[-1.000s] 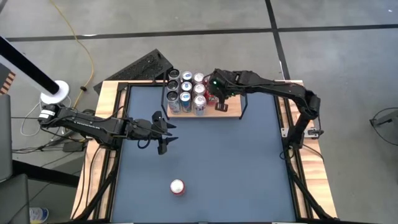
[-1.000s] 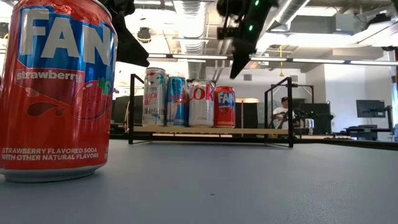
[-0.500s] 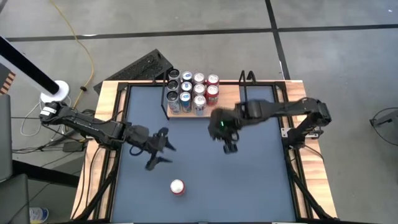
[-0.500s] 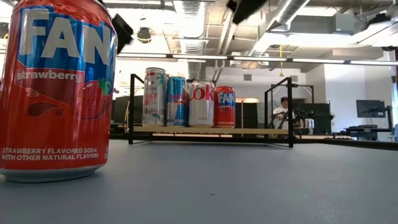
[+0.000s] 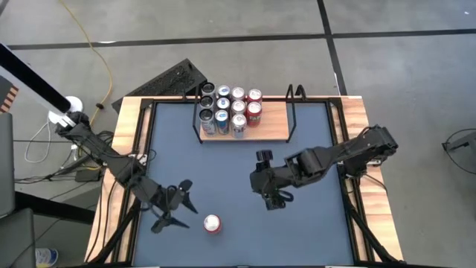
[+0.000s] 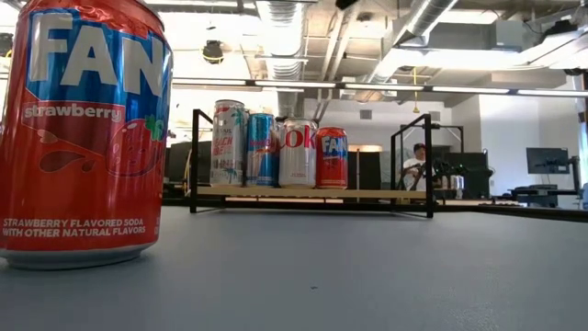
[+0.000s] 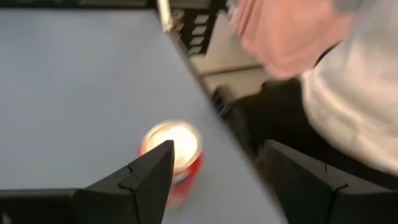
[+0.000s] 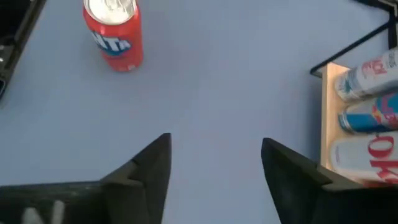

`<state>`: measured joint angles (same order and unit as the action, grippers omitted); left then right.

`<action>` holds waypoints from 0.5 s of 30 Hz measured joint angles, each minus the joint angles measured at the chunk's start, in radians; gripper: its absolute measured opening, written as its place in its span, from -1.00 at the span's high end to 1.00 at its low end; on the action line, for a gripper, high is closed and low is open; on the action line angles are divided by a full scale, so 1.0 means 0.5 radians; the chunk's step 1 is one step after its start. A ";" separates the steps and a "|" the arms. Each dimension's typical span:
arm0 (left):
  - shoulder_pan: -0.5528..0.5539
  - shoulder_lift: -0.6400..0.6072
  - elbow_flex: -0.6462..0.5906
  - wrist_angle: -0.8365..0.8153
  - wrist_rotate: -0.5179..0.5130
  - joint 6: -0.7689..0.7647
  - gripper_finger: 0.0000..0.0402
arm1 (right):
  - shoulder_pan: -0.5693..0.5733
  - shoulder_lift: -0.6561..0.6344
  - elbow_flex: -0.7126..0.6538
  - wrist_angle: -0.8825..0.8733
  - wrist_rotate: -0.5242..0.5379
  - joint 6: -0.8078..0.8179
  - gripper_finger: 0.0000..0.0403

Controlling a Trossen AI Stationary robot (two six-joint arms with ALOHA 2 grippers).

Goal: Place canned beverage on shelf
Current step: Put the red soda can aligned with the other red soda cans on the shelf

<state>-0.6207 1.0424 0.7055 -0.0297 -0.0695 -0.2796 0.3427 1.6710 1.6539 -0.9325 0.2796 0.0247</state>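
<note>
A single red strawberry soda can (image 5: 212, 223) stands upright on the blue-grey surface (image 5: 297, 231) at the lower centre of the high view, well apart from the shelf (image 5: 269, 128) at the upper centre. The left claw (image 5: 172, 210) is placed just beside the can, to its left; in the left wrist view its fingers (image 7: 149, 171) are seen spread apart with the can in the gap beyond them, nothing being gripped. The right claw (image 5: 274, 198) hangs over the middle of the surface, released and empty.

For a sound pick-up, the can should be approached level, centred between the fingers, and clasped at mid-height so that it is not tipped. The bare board at the right of the shelf looks the likeliest spot.

The can is a smooth, glossy metal cylinder with a bright lid, probably slippery. The shelf is a pale wooden board between thin black rod uprights (image 5: 291, 112), carrying eleven cans (image 5: 229, 110) in three rows at its left end. The surface appears matt and even.
</note>
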 joint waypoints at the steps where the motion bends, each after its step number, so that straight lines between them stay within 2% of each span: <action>1: -0.026 0.022 0.000 0.078 -0.005 -0.043 -0.19 | 0.017 0.005 0.000 0.009 0.004 0.004 -0.19; 4: -0.117 0.121 0.004 0.310 -0.029 -0.084 -0.19 | 0.069 0.010 -0.003 0.015 0.029 0.012 -0.25; 7: -0.173 0.265 0.143 0.340 -0.047 -0.013 -0.19 | 0.108 0.031 0.000 0.025 0.071 0.071 -0.26; 12: -0.241 0.513 0.525 0.093 -0.048 0.160 -0.30 | 0.141 0.062 0.000 0.024 0.095 0.165 -0.27; 15: -0.242 0.637 0.682 -0.106 0.019 0.072 -0.38 | 0.164 0.098 -0.001 0.027 0.094 0.176 -0.27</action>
<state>-0.7418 1.3609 1.0465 -0.0829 -0.0599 -0.2437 0.4246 1.7202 1.6535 -0.9189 0.3266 0.1129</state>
